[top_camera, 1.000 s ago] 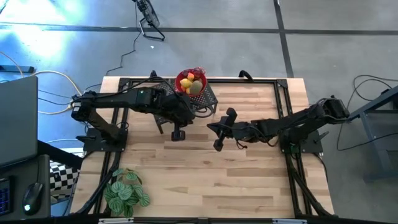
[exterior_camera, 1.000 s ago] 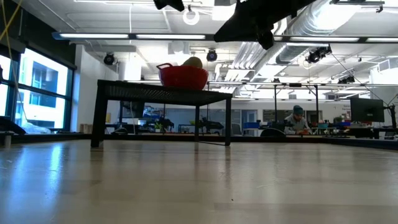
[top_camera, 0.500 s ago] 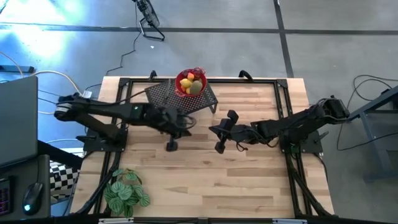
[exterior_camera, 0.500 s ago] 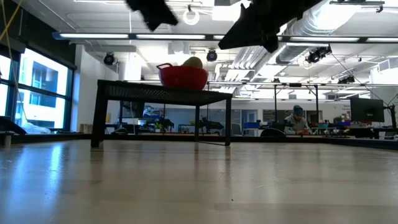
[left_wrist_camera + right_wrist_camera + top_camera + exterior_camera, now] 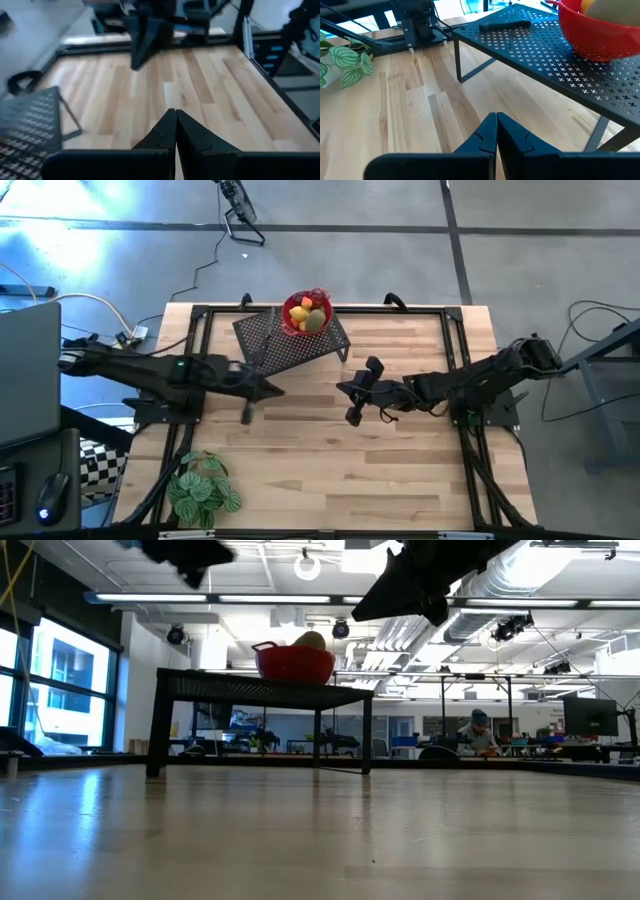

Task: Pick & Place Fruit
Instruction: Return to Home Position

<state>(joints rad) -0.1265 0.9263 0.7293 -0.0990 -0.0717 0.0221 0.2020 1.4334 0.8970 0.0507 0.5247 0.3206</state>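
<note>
Both arms are hanging over the desk [image 5: 350, 475] with nothing in them. The left end effector [image 5: 175, 113] is sitting closed and empty, fingers pressed together, just beside the front edge of the black mesh shelf [image 5: 270, 345]; the right end effector [image 5: 496, 116] is likewise closed on nothing, near the desk's middle and pointing toward the shelf.

The fruit [image 5: 307, 316] is lying heaped in the red strainer bowl [image 5: 590, 37] at the shelf's far edge (yellow and olive-green pieces are showing above the rim; the rest I cannot count). A dark knife [image 5: 505, 24] is lying flat on the mesh, apart from the bowl.

The placing is looking finished, so the step in hand is, by my reading, the fold back to rest. Doing it well is meaning:
- drawing each arm toward its own base;
- keeping the left one clear of the shelf's legs and top, since a knock could be shifting the bowl;
- keeping both arms well apart;
- keeping the left arm clear of the leafy plant [image 5: 200, 488] at the near corner on its side.

No brand, label or writing is readable in any view.
</note>
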